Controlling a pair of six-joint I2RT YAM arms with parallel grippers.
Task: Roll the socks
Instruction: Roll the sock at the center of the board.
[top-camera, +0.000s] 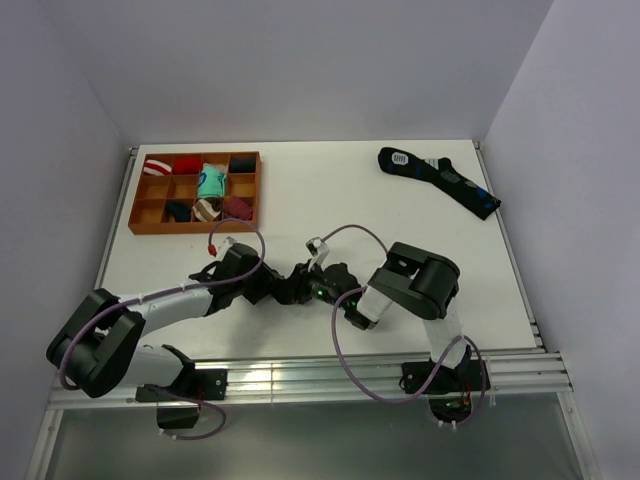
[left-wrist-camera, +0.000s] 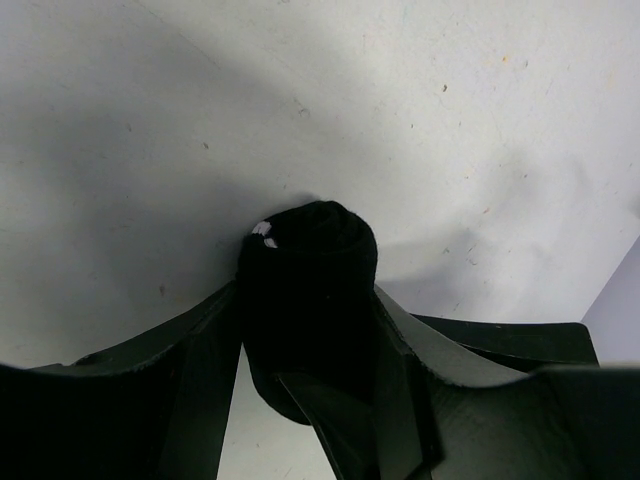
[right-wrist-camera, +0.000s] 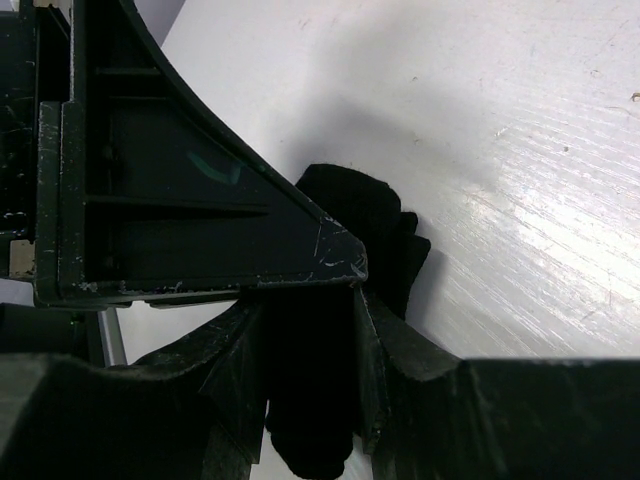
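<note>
The black sock (top-camera: 298, 284) is bunched into a roll at the middle of the table, between both grippers. In the left wrist view the rolled sock (left-wrist-camera: 312, 262) shows its round end with a bit of white stripe, and my left gripper (left-wrist-camera: 308, 312) is part open around its sides. In the right wrist view my right gripper (right-wrist-camera: 306, 312) is shut on the same sock (right-wrist-camera: 372, 218), whose folds stick out past the fingertips. From above, my left gripper (top-camera: 282, 284) and my right gripper (top-camera: 314, 288) meet tip to tip over the sock, hiding most of it.
A brown compartment tray (top-camera: 134, 208) with several colourful rolled bundles stands at the back left. A longer dark sock with blue marks and a white patch (top-camera: 440, 181) lies at the back right. The left gripper's black finger (right-wrist-camera: 180, 190) fills the upper left of the right wrist view.
</note>
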